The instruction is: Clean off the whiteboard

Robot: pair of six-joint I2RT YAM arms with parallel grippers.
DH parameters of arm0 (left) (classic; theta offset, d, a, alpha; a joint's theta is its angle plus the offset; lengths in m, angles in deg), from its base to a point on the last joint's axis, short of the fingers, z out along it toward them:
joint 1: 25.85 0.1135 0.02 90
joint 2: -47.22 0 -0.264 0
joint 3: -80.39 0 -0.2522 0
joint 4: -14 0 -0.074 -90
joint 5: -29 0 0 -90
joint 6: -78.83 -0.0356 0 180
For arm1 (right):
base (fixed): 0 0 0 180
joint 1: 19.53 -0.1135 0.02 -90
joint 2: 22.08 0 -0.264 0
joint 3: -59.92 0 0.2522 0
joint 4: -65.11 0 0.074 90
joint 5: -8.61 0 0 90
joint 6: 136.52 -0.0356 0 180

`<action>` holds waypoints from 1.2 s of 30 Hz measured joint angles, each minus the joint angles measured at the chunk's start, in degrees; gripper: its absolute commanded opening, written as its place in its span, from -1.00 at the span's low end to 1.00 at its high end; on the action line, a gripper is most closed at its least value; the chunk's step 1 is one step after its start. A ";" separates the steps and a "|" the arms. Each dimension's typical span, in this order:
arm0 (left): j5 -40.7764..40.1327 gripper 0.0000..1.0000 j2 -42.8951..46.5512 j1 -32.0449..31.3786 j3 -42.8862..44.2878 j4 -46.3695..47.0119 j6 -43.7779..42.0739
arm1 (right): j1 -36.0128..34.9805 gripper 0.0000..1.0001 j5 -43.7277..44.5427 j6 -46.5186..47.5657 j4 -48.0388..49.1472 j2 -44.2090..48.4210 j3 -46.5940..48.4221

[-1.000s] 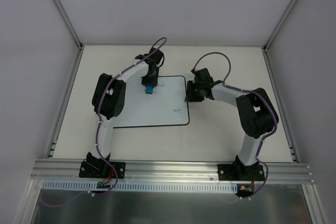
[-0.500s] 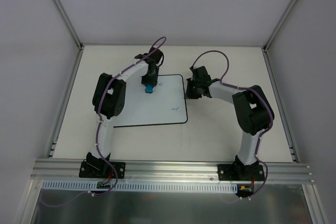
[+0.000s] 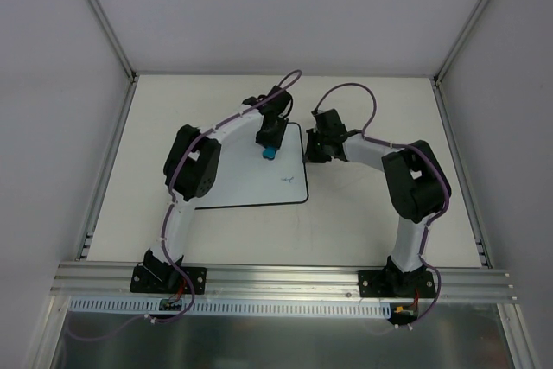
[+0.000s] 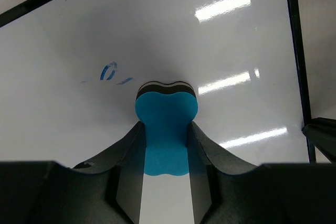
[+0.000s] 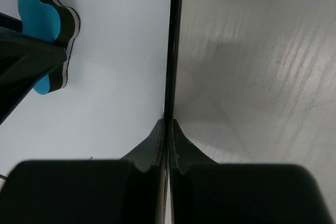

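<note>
Where the whiteboard (image 3: 251, 183) lies: flat on the table (image 3: 363, 213) between the two arms, with its right edge at the right arm's fingers.
Left gripper (image 4: 165, 129): clamped on the blue eraser (image 4: 166, 108) at its narrow waist. The dark felt face is down on the board, toward the far right corner.
Right gripper (image 5: 169, 125): pinched tight on the board's thin black right edge, seemingly to hold it in place.
Blue writing: one small scribble (image 4: 109, 72) just ahead and to the left of the eraser, and a second scribble (image 3: 289, 181) nearer the arms, close to the right edge.
Risk, board: the pinch catches only a thin rim, so a hard sideways stroke could slide or twist the board out of it.
Risk, eraser: it is soft and held at the middle only. Drag on the felt may tilt it or work it out of the fingers, lifting part of the felt off the surface.
Risk, arms: the nearer scribble sits close to the pinching fingers, so wiping there could knock the two grippers together.
Risk, leftovers: both scribbles are small and faint, and a stroke slightly off line would miss them.
Count: one whiteboard, one eraser, two scribbles in view, two arms, two grippers, both closed.
</note>
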 measured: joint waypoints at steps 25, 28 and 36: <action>-1.84 -1.00 -3.76 10.97 6.99 -3.19 2.49 | -1.75 -0.99 -0.61 -0.20 2.80 -0.17 -0.66; -0.39 -1.00 -4.76 9.09 8.50 -2.75 0.24 | -1.75 -0.99 -0.66 -0.20 2.80 -0.17 -0.68; 6.16 -1.00 -5.03 2.23 8.15 -0.68 -3.28 | -1.75 -0.99 -0.70 -0.20 3.26 -0.13 -1.01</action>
